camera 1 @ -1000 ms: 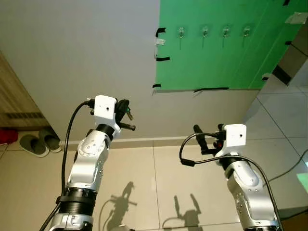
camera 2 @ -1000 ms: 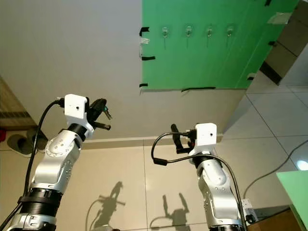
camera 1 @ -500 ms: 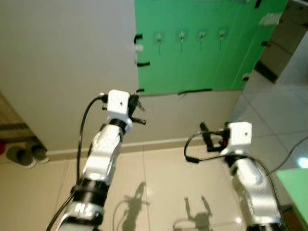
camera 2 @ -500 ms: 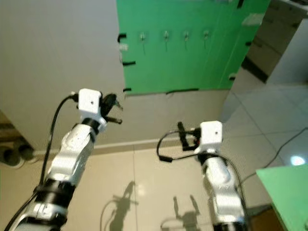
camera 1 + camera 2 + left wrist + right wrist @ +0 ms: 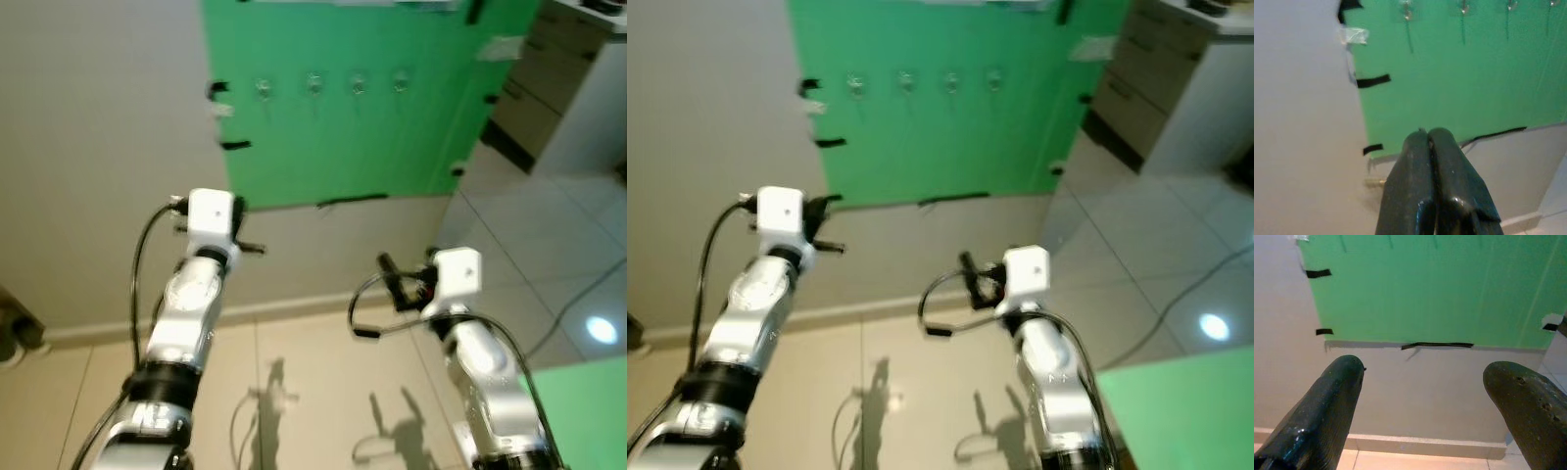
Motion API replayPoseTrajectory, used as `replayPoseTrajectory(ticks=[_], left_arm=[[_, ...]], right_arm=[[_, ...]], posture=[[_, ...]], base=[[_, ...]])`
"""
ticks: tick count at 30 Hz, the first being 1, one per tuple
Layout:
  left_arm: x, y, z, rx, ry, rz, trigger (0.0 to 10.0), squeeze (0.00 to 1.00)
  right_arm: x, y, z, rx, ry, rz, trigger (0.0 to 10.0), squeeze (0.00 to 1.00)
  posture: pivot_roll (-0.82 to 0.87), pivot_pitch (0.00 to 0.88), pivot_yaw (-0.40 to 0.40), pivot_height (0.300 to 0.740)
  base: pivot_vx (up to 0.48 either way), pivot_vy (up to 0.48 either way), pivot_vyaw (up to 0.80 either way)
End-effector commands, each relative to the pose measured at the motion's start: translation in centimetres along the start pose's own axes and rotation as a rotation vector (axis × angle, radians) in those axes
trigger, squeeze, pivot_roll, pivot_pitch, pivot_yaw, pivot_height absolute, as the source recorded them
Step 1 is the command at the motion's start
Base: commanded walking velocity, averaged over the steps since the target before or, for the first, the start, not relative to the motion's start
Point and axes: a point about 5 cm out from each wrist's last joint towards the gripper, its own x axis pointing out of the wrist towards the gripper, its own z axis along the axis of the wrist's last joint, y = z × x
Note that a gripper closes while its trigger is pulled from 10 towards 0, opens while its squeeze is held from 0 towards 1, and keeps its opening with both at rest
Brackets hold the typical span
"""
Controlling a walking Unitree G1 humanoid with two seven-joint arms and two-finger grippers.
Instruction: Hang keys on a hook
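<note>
View swung right; left hand (image 5: 1429, 142) clamped, right hand (image 5: 1422, 382) wide.

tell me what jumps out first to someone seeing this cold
A big green sheet taped to the pale wall ahead, with a row of four small hooks near its top. In front, the left gripper is raised toward the sheet's lower left corner, fingers pressed shut, while the right gripper sits lower, open.

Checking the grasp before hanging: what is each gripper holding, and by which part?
Left gripper is shut, any keys hidden. Right gripper is open, holding nothing.
</note>
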Motion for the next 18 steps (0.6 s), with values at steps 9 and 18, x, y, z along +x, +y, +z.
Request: replayPoseTrajectory(ticks=[9,18], left_arm=[[1.2,-1.5,1.3,-0.051,-0.011,-0.052,10.0,0.00],[1.4,-1.8,1.1,-0.073,0.000,-0.043,10.0,0.00]], right_arm=[[0.0,-0.1,0.7,0.002,-0.029,0.050,10.0,0.19],[-0.5,-0.2,0.7,-0.002,-0.022,0.098,10.0,0.20]], posture=[[-0.09,0.000,0.040,0.740],[-0.09,0.000,0.043,0.740]], base=[[0.318,0.197,0.00],[0.419,0.027,0.00]])
